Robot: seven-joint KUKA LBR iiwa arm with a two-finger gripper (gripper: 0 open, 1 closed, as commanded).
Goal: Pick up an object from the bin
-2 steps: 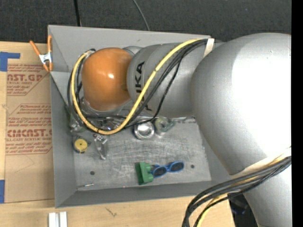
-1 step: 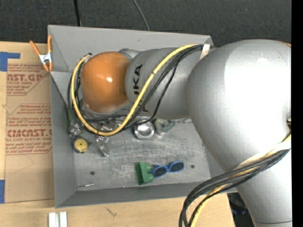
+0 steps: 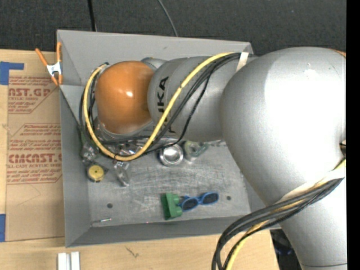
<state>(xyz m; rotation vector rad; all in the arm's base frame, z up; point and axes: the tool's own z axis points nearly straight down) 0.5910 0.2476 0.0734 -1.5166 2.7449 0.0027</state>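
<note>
1. The gripper (image 3: 120, 157) sits low in the left half of the grey metal bin (image 3: 163, 229), tucked beneath the arm's orange cover (image 3: 122, 97); a few bits of its silvery metal show under the cover's lower edge, and whether it is apart, together or clamped on something cannot be told
2. What lies straight beneath it is hidden by the cover, so which thing it is over cannot be told either
3. Nearest to it on the bin floor is a small yellow disc (image 3: 94, 173), round with a darker middle, just below and to the left of the gripper and near the bin's left wall
4. Above the disc, close to that same wall, is a small silvery piece (image 3: 87, 153), too small to tell its kind
5. Just below the gripper, to the right of the disc, is a pale silvery bit (image 3: 121, 176); whether it is loose or a part of the gripper cannot be told
6. To the gripper's right, beside the lower edge of the arm, lies a shiny round metal cap (image 3: 170, 155), and just right of it a pale green ring-like piece (image 3: 194, 148), partly under the arm
7. Well apart from these, toward the bin's lower wall, a green block (image 3: 170, 205) lies with a pair of blue toy spectacles (image 3: 201, 199) touching its right side
8. Yellow and black cables (image 3: 88, 108) loop round the orange cover and run back along the grey arm (image 3: 281, 134), which comes in from the right and covers the bin's upper and right parts
</note>
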